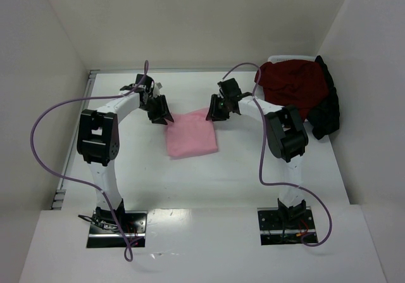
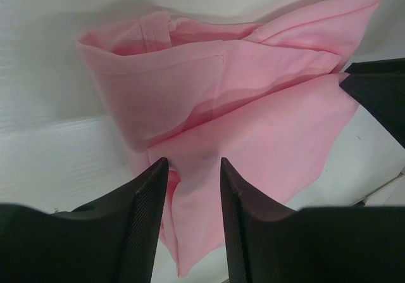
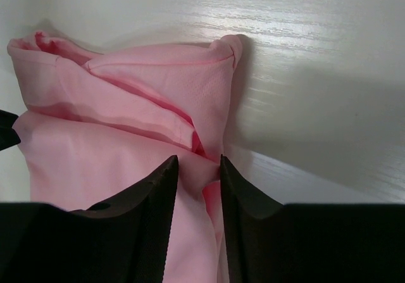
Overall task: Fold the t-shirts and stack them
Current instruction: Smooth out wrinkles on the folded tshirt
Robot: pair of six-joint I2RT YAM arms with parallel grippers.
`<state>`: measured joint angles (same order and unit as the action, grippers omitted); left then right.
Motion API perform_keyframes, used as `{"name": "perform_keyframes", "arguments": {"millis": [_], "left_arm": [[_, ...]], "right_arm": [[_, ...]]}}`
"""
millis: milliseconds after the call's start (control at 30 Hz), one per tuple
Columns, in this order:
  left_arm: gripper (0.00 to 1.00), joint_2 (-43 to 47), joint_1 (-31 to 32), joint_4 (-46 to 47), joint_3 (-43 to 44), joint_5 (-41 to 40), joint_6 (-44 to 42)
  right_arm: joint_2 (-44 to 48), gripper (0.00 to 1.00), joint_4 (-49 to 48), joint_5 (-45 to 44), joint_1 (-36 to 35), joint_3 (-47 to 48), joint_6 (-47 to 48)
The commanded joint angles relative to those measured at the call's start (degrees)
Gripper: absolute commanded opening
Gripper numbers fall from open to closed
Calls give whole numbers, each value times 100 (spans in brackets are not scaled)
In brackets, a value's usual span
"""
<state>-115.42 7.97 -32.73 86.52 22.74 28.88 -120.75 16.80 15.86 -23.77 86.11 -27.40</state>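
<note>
The light pink t-shirt lies folded into a rough square in the middle of the table. My left gripper is at its far left corner. In the left wrist view the jaws are close together with a fold of pink cloth between them. My right gripper is at its far right corner. In the right wrist view the jaws are closing around a bunched fold of the pink shirt. A dark red t-shirt and a black t-shirt lie heaped at the far right.
A white bin at the far right corner holds the heap of dark shirts. White walls close in the table on the left, back and right. Purple cables loop beside both arms.
</note>
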Motion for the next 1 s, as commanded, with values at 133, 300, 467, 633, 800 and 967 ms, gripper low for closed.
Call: {"name": "perform_keyframes", "arguments": {"millis": [133, 300, 467, 633, 800, 967], "left_arm": [[46, 37, 12, 196, -162, 222, 38], [16, 37, 12, 250, -215, 283, 91], [0, 125, 12, 188, -92, 283, 153], [0, 344, 12, 127, 75, 231, 153], [0, 467, 12, 74, 259, 231, 205], [0, 582, 12, 12, 585, 231, 205]], "right_arm": [[350, 27, 34, 286, -40, -199, -63], [535, 7, -115, 286, -40, -393, -125], [745, 0, -115, 286, -40, -340, -186], [1045, 0, -168, 234, -40, -95, -187], [1158, 0, -115, 234, -40, 135, -240], [1159, 0, -115, 286, -40, 310, -240]]}}
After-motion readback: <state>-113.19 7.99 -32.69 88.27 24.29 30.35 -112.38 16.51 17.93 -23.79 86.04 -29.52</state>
